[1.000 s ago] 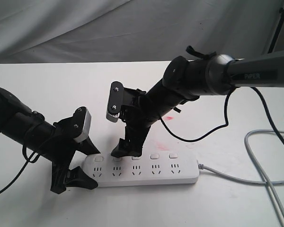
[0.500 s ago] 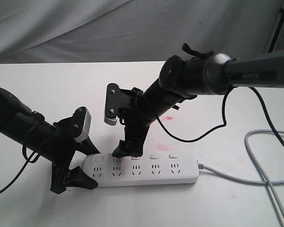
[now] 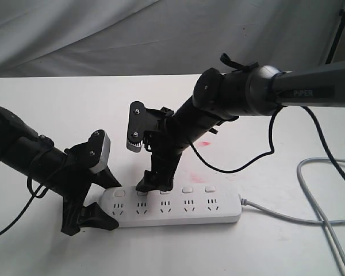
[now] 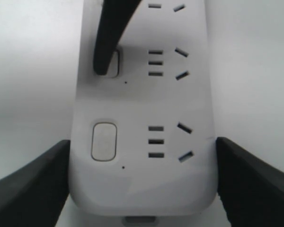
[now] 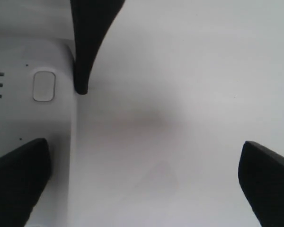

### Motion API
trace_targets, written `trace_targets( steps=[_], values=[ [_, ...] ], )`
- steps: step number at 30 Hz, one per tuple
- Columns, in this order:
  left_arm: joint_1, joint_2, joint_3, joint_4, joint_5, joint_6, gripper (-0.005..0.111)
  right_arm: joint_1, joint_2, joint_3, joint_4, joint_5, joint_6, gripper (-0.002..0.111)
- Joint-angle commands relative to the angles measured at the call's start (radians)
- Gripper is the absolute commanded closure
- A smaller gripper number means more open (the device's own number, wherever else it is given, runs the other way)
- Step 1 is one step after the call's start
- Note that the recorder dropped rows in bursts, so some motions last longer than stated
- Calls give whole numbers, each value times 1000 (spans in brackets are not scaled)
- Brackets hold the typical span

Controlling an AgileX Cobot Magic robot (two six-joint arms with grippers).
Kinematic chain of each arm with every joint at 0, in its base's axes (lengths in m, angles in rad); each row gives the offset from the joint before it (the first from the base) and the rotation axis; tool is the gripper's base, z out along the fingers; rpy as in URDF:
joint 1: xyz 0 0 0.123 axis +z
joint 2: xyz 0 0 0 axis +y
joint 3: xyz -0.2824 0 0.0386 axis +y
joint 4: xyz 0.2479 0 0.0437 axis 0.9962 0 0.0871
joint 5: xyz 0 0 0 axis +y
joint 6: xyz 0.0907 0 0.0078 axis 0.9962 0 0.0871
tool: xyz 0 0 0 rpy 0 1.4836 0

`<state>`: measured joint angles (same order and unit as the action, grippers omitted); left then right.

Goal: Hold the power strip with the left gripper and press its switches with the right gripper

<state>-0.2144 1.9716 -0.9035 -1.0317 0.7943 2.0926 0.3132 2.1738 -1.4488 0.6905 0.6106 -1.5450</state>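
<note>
The power strip (image 3: pixel 178 208) lies flat near the front edge of the white table (image 3: pixel 57 115), its long side running across the exterior view. The left gripper (image 3: pixel 116 204) clamps its left end, one finger on each long edge. The right gripper (image 3: pixel 155 183) comes down from behind with its jaws spread wide and holding nothing. One fingertip rests on the second of the five switches (image 3: pixel 188 189), counted from the held end.

Behind the strip the table is bare up to its far edge, where a grey cloth (image 3: pixel 103 34) hangs. A faint pink smear (image 3: pixel 204 142) marks the surface there. To the right the grey cord (image 3: pixel 287 217) leaves the strip's end and loops near the frame edge, and a black cable (image 3: pixel 247 167) sags below the right arm. In front of the strip only a narrow band of table shows.

The left wrist view shows what the exterior view hides: both fingers sit right at the strip's sides, the end switch (image 4: pixel 104 141) is uncovered, and the black fingertip (image 4: pixel 106 47) covers part of the next switch. The right wrist view shows the other right finger (image 5: pixel 267 182) out over bare table, well apart from the strip.
</note>
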Motion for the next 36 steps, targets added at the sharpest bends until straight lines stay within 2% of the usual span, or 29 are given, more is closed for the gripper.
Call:
trace_targets(
  steps=[1,13,36],
  values=[
    [-6,-3,5,-6,-40,2,107,14,41,16,-48,-19,-18,3],
    [-6,-3,5,-6,-40,2,107,14,-75,16,52,48,-8,3],
    [-6,-3,5,-6,-40,2,107,-10,-98,16,-4,58,55,3]
  ],
)
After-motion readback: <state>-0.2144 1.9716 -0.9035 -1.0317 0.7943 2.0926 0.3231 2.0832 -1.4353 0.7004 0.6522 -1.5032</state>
